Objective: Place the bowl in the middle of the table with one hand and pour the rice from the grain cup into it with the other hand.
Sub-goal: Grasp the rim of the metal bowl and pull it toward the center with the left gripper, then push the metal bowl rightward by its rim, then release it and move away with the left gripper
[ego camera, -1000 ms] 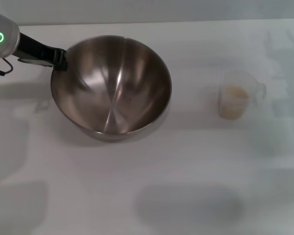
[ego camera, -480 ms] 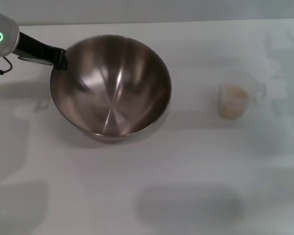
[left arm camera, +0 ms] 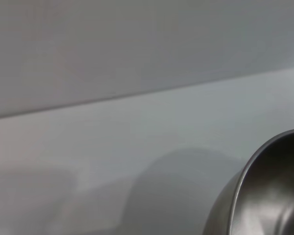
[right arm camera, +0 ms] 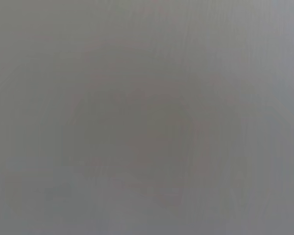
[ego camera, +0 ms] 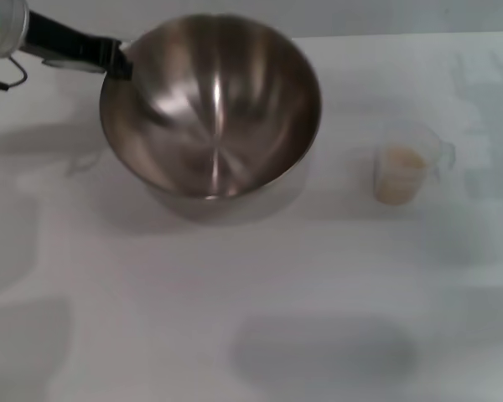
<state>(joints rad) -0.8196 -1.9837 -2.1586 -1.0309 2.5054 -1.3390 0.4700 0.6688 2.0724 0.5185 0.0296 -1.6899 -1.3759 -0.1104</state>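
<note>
The left hand (ego camera: 117, 60) was clamped on the far-left rim of the bowl (ego camera: 211, 109), a rim grip that kept the bowl's mouth clear for pouring. The bowl hung left of centre just above the bench (ego camera: 260, 285). The cup (ego camera: 402, 167) of rice (ego camera: 400, 159) stood upright, well to the right, untouched. The right hand was not visible.

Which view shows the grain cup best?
Head view: the grain cup stands upright on the table, rice inside, apart from the bowl at the left claw. Neither wrist view shows the cup.
</note>
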